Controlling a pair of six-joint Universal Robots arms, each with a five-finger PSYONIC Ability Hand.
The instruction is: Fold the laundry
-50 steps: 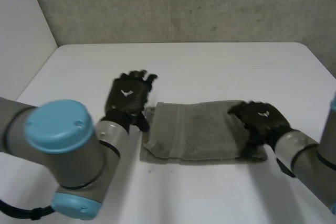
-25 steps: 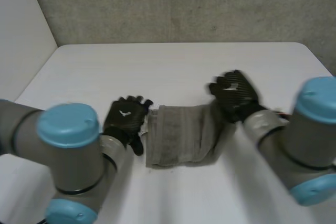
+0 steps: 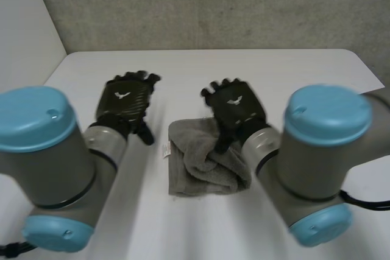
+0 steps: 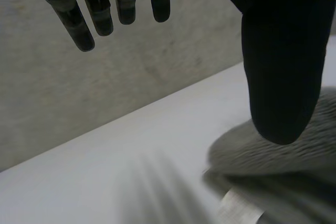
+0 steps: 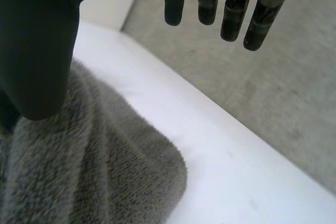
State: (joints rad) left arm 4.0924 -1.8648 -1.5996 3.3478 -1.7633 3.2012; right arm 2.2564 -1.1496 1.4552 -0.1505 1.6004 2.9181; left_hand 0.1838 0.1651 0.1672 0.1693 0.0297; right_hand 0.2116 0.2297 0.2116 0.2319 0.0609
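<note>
A second ago the towel [image 3: 198, 168] lay as one long grey rectangle with the right hand [image 3: 234, 109] on its right end. Since then that end has been carried across to the left, and the cloth now sits as a short, roughly square heap near the front middle of the white surface [image 3: 274, 71], its top layer rumpled and rounded at the fold rather than flat. The right hand has let go: in its wrist view its fingers [image 5: 207, 3] hang straight and spread, holding nothing, above the towel's far edge. The left hand [image 3: 125, 103], which was at the towel's left edge, has drawn off to the left and now stands clear of the cloth, its fingers [image 4: 105, 14] likewise straight and empty. The towel is thick, looped terry with a soft pile, and a small white tag [image 3: 164, 148] sticks out at its left edge. The surface is smooth and matt; the wall [image 3: 201, 4] behind is rough and grey.
</note>
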